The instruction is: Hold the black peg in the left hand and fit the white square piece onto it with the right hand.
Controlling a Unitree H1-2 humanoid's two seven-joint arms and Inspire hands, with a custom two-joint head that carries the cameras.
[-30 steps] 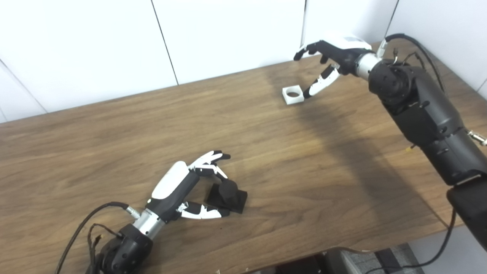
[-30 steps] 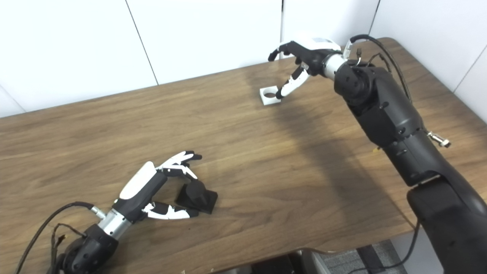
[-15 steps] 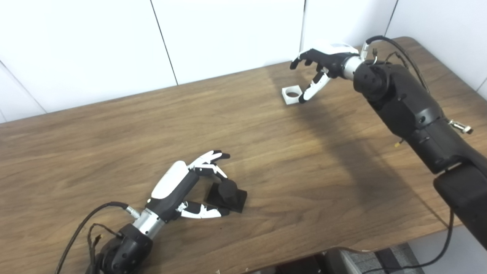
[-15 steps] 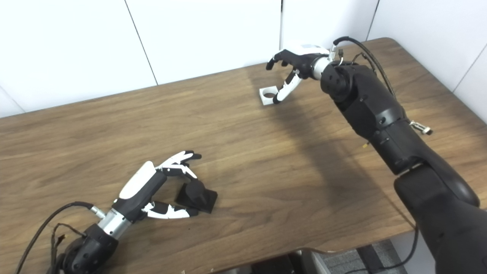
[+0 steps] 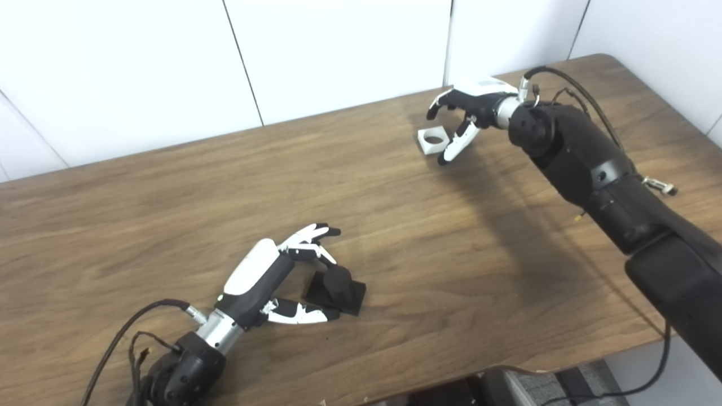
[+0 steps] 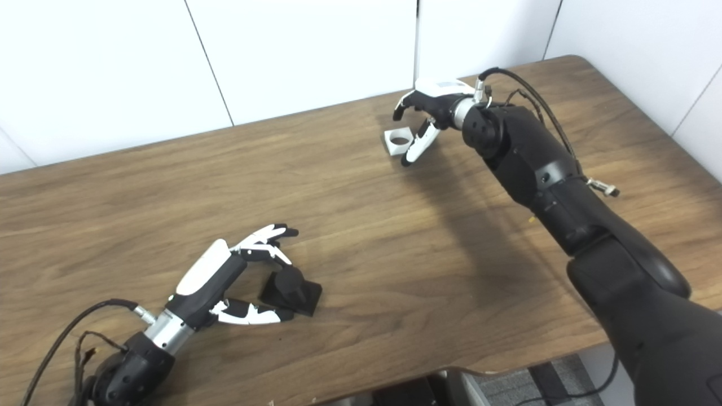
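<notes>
Left hand (image 5: 265, 282): spread open, holding nothing.
Black peg (image 5: 337, 288): sat on table (image 5: 169, 203) between left fingers and thumb.
Right hand (image 5: 471, 107): spread open, empty.
White square piece (image 5: 433, 140): lay between right fingers and thumb.

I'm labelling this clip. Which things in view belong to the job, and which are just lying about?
Part of the job:
black peg, between the open left hand's fingers
white square piece, beside the open right hand

Just there:
table
grey thing under the table edge

Table (image 5: 169, 186): wood grain, you see a soft sheen.
White square piece (image 5: 434, 140): matt, probably plastic.
Black peg (image 5: 337, 287): matt, dull black.
Hands: glossy shells.
</notes>
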